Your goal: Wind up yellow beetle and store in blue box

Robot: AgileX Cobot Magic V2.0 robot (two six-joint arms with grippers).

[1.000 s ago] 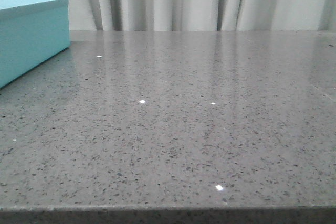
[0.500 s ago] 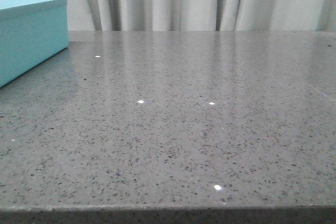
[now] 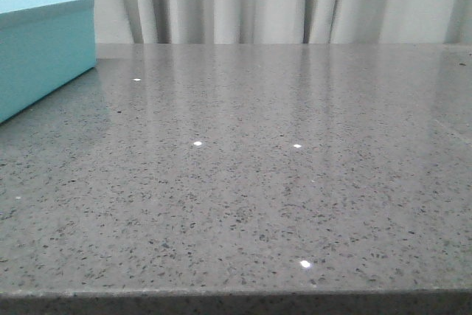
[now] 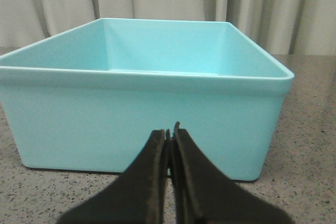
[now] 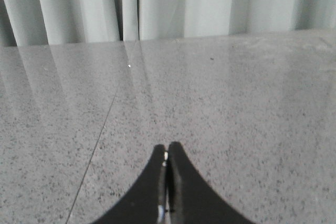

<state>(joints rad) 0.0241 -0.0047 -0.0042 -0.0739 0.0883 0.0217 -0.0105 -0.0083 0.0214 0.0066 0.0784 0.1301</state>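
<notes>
One blue box [image 4: 142,114], open-topped, interior bare

A polished, speckled grey stone-look table [image 3: 280,182] mirrors pale pleated cloth curtains [image 3: 258,1]; the blue box [image 4: 142,114] shows smooth, matt plastic walls, and both dark pincers look matt, the left pincer [image 4: 169,135] faintly textured.

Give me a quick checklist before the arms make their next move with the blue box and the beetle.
1. Beetle located: not ok, it shows in no view.
2. Blue box open on top: ok.
3. Box interior free: ok for the part visible; the floor is mostly hidden.
4. Left gripper free: ok, shut on nothing, facing the box.
5. Right gripper free: ok, shut on nothing, over the table.
6. Jaws ready to grasp: not ok, both closed.
</notes>
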